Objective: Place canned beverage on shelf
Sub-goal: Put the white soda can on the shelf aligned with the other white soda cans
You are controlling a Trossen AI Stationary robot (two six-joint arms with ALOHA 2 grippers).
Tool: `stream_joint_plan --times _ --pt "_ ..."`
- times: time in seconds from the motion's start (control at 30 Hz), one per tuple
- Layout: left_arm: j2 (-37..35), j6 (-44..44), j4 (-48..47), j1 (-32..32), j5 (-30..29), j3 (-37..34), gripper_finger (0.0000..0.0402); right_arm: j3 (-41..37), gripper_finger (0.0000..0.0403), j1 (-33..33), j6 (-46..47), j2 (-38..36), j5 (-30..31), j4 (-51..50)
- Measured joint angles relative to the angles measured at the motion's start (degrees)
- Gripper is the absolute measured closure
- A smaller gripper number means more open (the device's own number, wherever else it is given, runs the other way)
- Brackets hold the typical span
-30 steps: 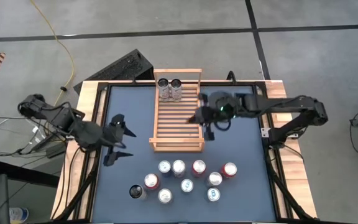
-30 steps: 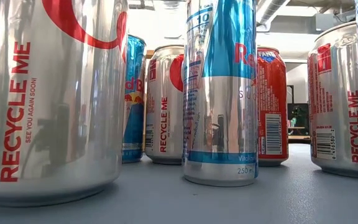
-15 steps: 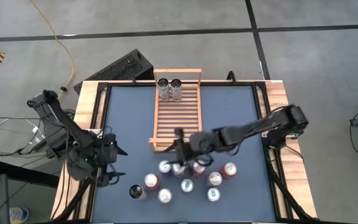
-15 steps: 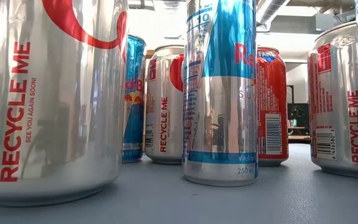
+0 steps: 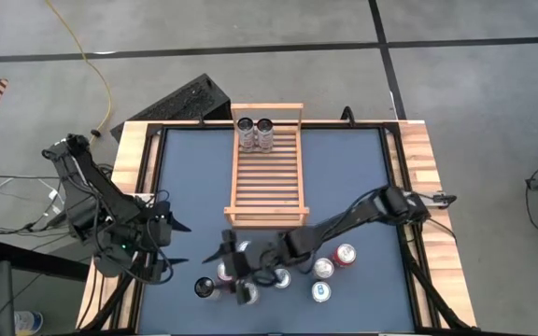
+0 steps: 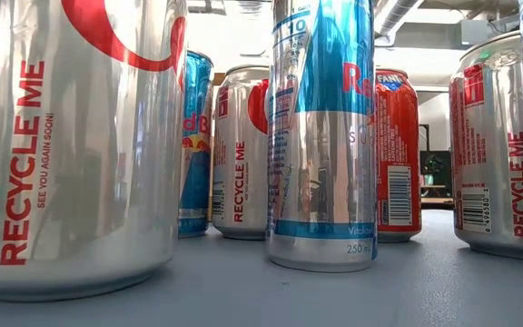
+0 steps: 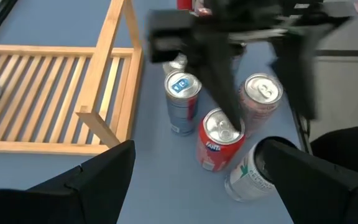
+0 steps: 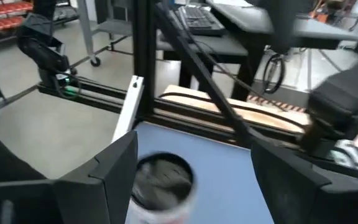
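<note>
Shelf [image 5: 267, 177]: light-wood slatted rack, far-centre of the blue worktop [image 5: 362, 177], a raised rail at each short end. Also seen in the left wrist view [image 7: 48, 93].
On shelf: two cans [image 5: 254, 133] lying side by side, touching the far rail. Remaining slats bare.
Can cluster: near edge of worktop, below the shelf, all upright. Red-sided can [image 5: 346, 254] and silver-topped can [image 5: 322, 269] to the right; blue-topped can [image 5: 320, 292] nearest the edge; dark-topped can [image 5: 205, 287] at the left end.
Right gripper [image 5: 234, 273]: arm stretched low across the worktop from the right side, gripper over the left part of the cluster. Fingers spread, grasping nothing; in the right wrist view [image 8: 185, 180] a can top [image 8: 162, 180] lies between and below them. Motion blur, so contact with any can cannot be told.
Left gripper [image 5: 162, 247]: over the left edge of the worktop, beside the cluster, apart from every can. Fingers released, wide, nothing between them [image 7: 191, 174].
Left wrist view: red can [image 7: 219, 138], blue-and-silver can [image 7: 183, 99] and pale can [image 7: 261, 99] stand just off the shelf's near corner, the right arm blurred above them.
Low view: cans in close-up, silver "recycle me" can [image 6: 71, 136] nearest; no gripper visible.
</note>
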Motion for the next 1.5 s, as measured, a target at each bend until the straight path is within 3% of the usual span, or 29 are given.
stream_joint_plan --times 0.27,0.5,1.2,1.33,1.5 --pt "-0.9 -1.0 -3.1 0.0 -1.9 0.0 0.006 16.9 0.011 2.1 4.4 9.9 0.5 -9.6" --pt "-1.0 -0.9 -3.2 -1.2 -2.1 0.0 0.006 24.6 0.011 2.6 7.8 16.2 5.9 -16.8" --pt "-1.0 -1.6 -2.7 -4.1 -5.1 0.0 0.006 24.7 0.0118 2.4 11.7 16.2 8.1 -23.2" --pt "-1.0 -1.6 -2.7 -4.1 -5.1 0.0 0.006 24.7 0.0153 2.4 12.5 16.1 11.3 -23.7" --pt "-1.0 -1.6 -2.6 -4.1 -5.1 0.0 0.006 24.7 0.0222 2.2 11.7 16.0 11.0 -23.9"
